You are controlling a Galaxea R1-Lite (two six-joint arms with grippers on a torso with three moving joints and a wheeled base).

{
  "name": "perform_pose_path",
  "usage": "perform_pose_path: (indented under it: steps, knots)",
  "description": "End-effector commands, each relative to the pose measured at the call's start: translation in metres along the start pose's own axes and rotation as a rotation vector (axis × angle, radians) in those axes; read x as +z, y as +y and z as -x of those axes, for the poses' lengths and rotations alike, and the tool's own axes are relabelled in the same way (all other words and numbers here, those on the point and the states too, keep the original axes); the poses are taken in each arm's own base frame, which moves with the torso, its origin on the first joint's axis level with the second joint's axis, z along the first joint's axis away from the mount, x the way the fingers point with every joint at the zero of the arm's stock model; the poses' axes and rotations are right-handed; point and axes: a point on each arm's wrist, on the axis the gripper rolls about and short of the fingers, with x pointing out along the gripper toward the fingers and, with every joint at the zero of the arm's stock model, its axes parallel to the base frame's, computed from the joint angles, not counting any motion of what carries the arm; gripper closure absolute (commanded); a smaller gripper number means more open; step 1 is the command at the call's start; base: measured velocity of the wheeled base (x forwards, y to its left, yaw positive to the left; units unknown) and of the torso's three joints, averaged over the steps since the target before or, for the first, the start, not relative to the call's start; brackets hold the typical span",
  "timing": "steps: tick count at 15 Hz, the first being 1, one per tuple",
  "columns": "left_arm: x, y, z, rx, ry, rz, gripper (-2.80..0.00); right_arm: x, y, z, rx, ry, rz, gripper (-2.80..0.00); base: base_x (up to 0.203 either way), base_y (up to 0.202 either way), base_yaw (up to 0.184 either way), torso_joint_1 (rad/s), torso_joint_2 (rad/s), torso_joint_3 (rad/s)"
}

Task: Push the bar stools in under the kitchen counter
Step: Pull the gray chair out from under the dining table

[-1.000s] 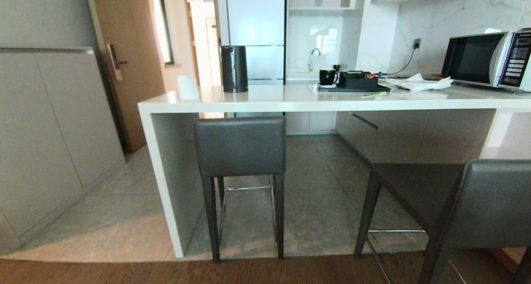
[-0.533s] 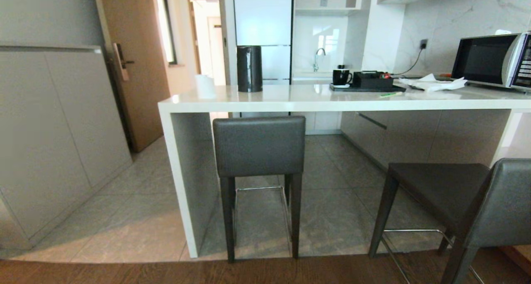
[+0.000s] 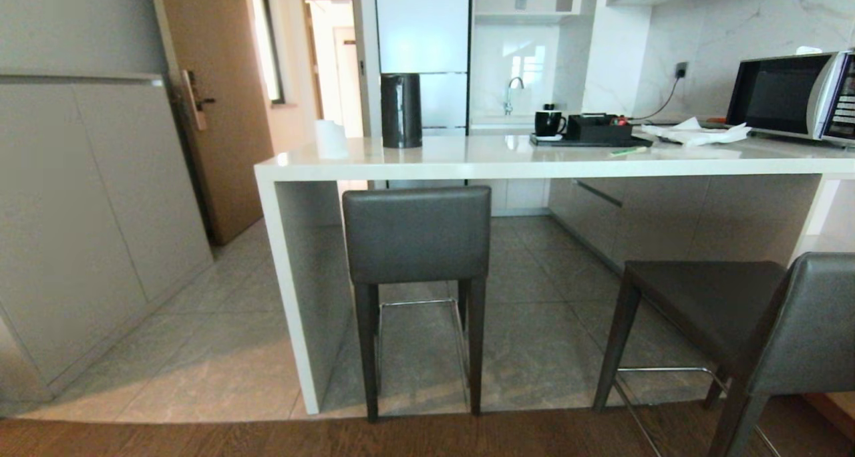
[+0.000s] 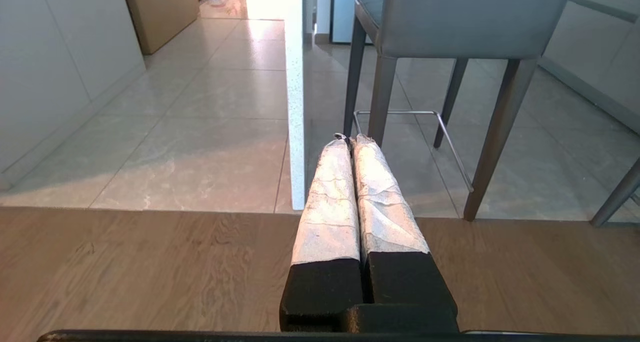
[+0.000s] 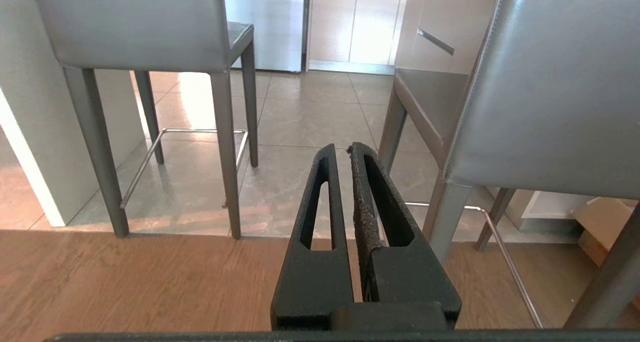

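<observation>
Two bar stools face us, one [image 3: 416, 243] mid-frame already under the desk [image 3: 534, 166], one [image 3: 755, 323] lower right still out; rigid, tall and tippy, we judge, so we push its backrest with left tool [image 4: 351, 139] and right tool [image 5: 341, 152] closed, empty.

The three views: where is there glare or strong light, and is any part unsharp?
Head view: window light reflects off the glossy kitchen counter; the doorway behind is overexposed. Left wrist view: the floor tiles shine bright toward the top. Right wrist view: the near stool backrest looks soft, and sunlight patches lie on the tiles under the far stool.
</observation>
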Motion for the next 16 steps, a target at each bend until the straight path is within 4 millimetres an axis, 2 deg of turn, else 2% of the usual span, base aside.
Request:
perform_pose_path:
  steps: [1,4,16]
  knots:
    - [-0.0001,0.0000,-0.0001,0.000,0.003,0.000,0.00,0.0000,0.0000,0.0000,0.001,0.000,0.001,0.00,0.000,0.000,0.000,0.000,0.00,0.000]
    - [0.0000,0.0000,-0.0001,0.001,0.002,0.000,0.00,0.0000,0.0000,-0.0001,0.001,0.001,0.001,0.00,0.047,0.000,-0.001,-0.001,0.00,0.001]
    - [0.0000,0.0000,-0.0001,0.000,0.002,0.000,0.00,0.0000,-0.0001,0.0000,-0.002,0.000,-0.013,0.00,0.194,0.000,0.001,0.002,0.00,0.002]
